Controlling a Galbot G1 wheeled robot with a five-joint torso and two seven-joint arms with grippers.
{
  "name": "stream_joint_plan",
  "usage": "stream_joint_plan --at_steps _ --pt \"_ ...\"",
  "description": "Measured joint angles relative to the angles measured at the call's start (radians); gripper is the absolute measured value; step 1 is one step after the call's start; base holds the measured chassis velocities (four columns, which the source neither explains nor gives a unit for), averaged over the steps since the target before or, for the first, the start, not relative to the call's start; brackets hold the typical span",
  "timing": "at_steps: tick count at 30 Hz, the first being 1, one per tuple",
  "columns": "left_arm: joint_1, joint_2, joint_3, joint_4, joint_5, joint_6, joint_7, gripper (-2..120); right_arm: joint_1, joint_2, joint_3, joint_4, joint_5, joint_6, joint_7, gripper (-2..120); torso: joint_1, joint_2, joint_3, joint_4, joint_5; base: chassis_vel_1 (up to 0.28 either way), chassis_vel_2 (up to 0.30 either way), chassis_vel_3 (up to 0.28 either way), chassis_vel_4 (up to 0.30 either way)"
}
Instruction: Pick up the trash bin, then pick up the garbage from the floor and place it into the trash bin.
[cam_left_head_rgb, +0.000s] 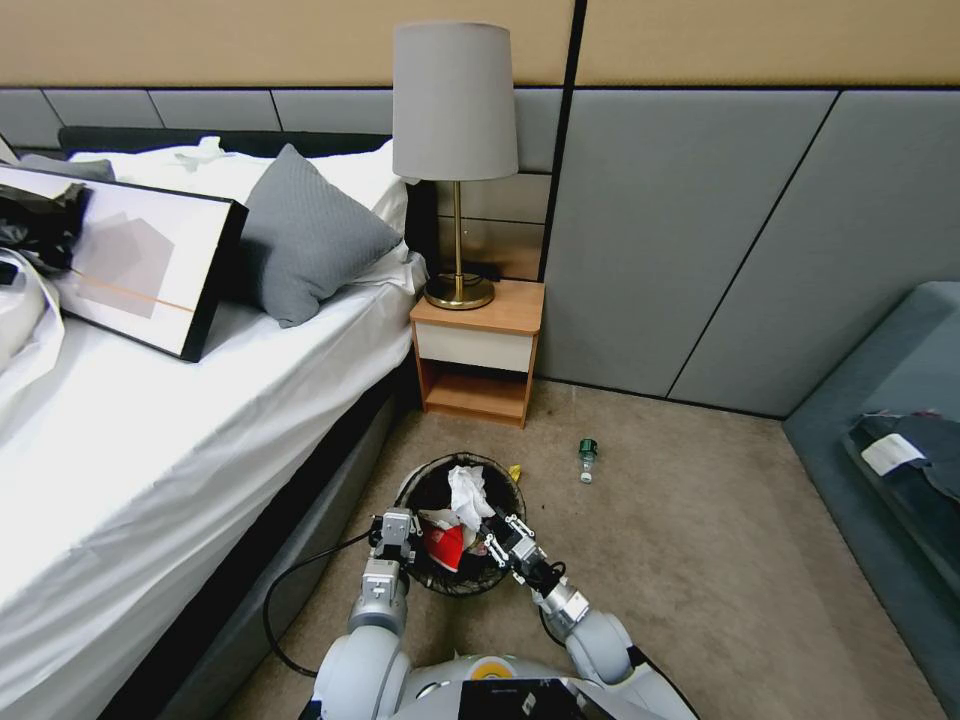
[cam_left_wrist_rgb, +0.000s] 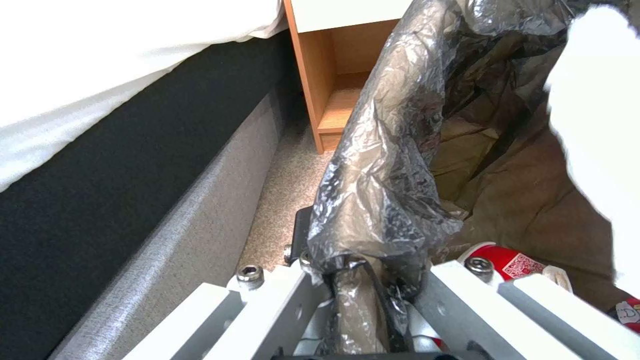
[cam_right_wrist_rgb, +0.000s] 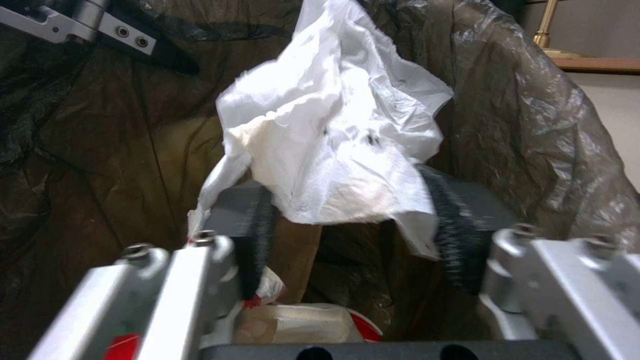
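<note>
- Trash bin (cam_left_head_rgb: 460, 580): round, lined with a black bag (cam_left_wrist_rgb: 380, 165) folded over the rim; sits low in front of the robot between its 2 arms, beside the bed (cam_left_head_rgb: 150, 480) and in front of the nightstand (cam_left_head_rgb: 478, 350).
- Left gripper (cam_left_head_rgb: 395, 535): at the bin's left rim. In the left wrist view its fingers (cam_left_wrist_rgb: 460, 300) are clamped on the bag-covered rim, 1 outside the wall and 1 inside.
- Right gripper (cam_left_head_rgb: 500, 530): over the bin's right side, reaching into its mouth. In the right wrist view the 2 black pads (cam_right_wrist_rgb: 257, 235) stand moderately apart with a white tissue wad (cam_right_wrist_rgb: 333, 145) between them; the tissue touches both pads, but is being let go as the fingers open.
- Contents: red-and-white packets (cam_left_head_rgb: 445, 540) lie inside the bin; 1 with a printed code shows in the left wrist view (cam_left_wrist_rgb: 507, 260).
- Floor (cam_left_head_rgb: 720, 540): beige carpet. A small clear green-labelled bottle (cam_left_head_rgb: 587, 458) lies on it, well apart from the bin on the right, in front of the grey wall panel.
- Yellow wrapper (cam_left_head_rgb: 515, 470): on the floor just beside the bin's far rim.
- Nightstand top: a lamp (cam_left_head_rgb: 455, 150) with a brass base.
- Bed: carries a grey pillow (cam_left_head_rgb: 300, 235) and a framed picture (cam_left_head_rgb: 140, 265).
</note>
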Motion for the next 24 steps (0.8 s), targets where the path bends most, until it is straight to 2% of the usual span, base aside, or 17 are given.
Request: stream_joint_plan --at_steps 1,4,5,9,24 --pt "0.0 0.0 0.0 0.0 0.0 0.0 0.0 2 0.0 0.0 0.0 0.0 0.0 0.0 0.0 65 0.0 0.0 0.0 0.0 0.0 0.0 0.0 0.0 0.0" --pt "0.0 0.001 0.0 0.0 -0.001 0.0 0.0 2 -0.002 -0.006 0.003 0.008 0.001 -0.002 0.003 79 0.0 0.0 0.0 0.0 0.0 0.0 0.0 0.0 0.0" --pt "0.0 0.001 0.0 0.0 -0.001 0.0 0.0 2 -0.002 -0.006 0.003 0.008 0.001 -0.002 0.003 79 0.0 0.0 0.0 0.0 0.0 0.0 0.0 0.0 0.0" --pt "-0.002 0.001 0.002 -0.001 -0.001 0.0 0.0 2 -0.008 -0.017 0.006 0.02 0.001 -0.005 0.003 96 0.0 0.0 0.0 0.0 0.0 0.0 0.0 0.0 0.0" --pt "-0.003 0.005 0.001 -0.008 -0.003 0.001 0.0 2 -0.022 -0.046 0.014 0.052 0.002 -0.005 0.004 100 0.0 0.0 0.0 0.0 0.0 0.0 0.0 0.0 0.0"
